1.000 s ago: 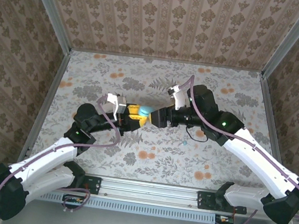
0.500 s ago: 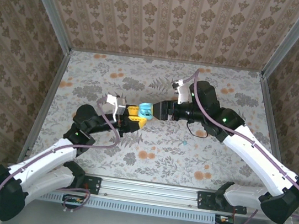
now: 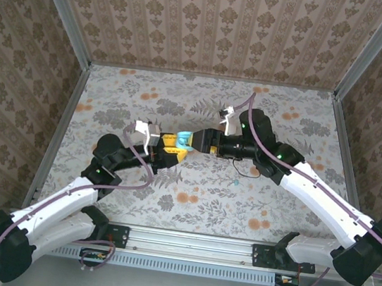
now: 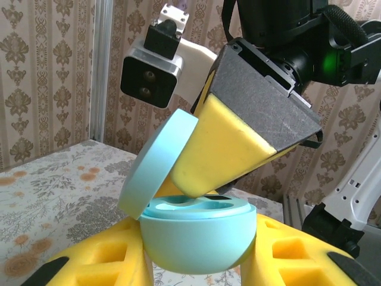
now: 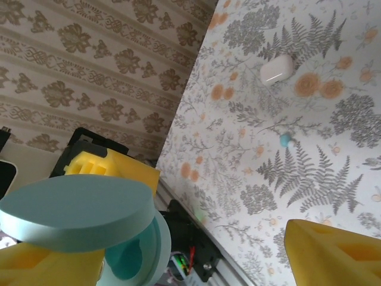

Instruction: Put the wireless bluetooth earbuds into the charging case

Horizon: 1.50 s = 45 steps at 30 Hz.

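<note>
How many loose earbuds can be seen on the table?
1. A teal earbud lies apart on the table; more may be hidden inside the open case.

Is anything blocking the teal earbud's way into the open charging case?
Yes. One yellow finger of the right gripper sits in the mouth of the charging case, under its raised lid. The teal earbud lies apart on the table.
</note>
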Each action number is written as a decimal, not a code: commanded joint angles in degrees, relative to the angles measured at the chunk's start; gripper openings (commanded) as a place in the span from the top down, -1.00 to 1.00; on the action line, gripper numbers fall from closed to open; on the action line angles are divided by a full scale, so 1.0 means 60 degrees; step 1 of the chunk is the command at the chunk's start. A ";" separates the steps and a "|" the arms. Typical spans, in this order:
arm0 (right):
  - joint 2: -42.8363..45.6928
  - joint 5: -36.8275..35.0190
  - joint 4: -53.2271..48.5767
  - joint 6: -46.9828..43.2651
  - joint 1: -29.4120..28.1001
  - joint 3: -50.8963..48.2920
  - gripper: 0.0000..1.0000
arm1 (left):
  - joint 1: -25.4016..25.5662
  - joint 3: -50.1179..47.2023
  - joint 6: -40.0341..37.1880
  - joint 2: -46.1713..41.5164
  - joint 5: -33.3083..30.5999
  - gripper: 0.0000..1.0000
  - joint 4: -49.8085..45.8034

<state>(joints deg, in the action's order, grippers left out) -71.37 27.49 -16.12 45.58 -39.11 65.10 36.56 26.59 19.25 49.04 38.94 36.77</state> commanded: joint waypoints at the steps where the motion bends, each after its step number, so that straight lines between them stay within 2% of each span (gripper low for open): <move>1: -0.0060 0.0647 0.1013 0.1071 0.0000 -0.0217 -0.59 | 0.0001 -0.0035 -0.0218 -0.0059 -0.0205 0.52 0.0896; 6: -0.0317 0.1338 0.2709 0.2536 -0.0001 -0.0607 -0.55 | 0.0072 -0.0133 -0.0147 0.0260 -0.0293 0.51 0.1564; 9: -0.0397 0.1525 0.3171 0.2997 0.0004 -0.0687 -0.48 | 0.0136 -0.0161 -0.0227 0.0431 -0.0297 0.51 0.1736; 18: -0.0177 0.1303 0.3286 0.3122 0.0001 -0.0902 0.15 | 0.0161 -0.0202 -0.0351 0.0602 -0.0624 0.45 0.1488; 22: -0.0130 0.1213 0.3272 0.3090 -0.0010 -0.0990 0.31 | 0.0155 -0.0057 -0.0383 0.0488 -0.0506 0.40 0.0807; 27: -0.0045 0.1003 0.3236 0.2900 -0.0026 -0.1028 0.47 | 0.0148 0.0130 -0.0362 0.0317 -0.0468 0.21 0.0006; 30: 0.0029 0.0850 0.3214 0.2777 -0.0037 -0.1113 0.52 | 0.0133 0.0275 -0.0322 0.0258 -0.0425 0.10 -0.0388; 35: 0.0144 0.0607 0.3171 0.2686 -0.0058 -0.1252 0.56 | 0.0101 0.0487 -0.0406 0.0145 -0.0425 0.04 -0.0943; 41: 0.0135 0.0561 0.3326 0.2784 -0.0102 -0.1336 0.59 | 0.0074 0.0365 -0.0357 0.0092 -0.0465 0.04 -0.0687; 45: 0.0118 0.0561 0.4047 0.3442 -0.0117 -0.1664 0.63 | 0.0064 0.0236 -0.0293 0.0195 -0.0471 -0.11 -0.0173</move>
<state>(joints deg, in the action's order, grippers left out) -71.68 31.48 4.14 63.77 -39.44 56.53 37.10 27.53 16.95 50.50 36.14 32.60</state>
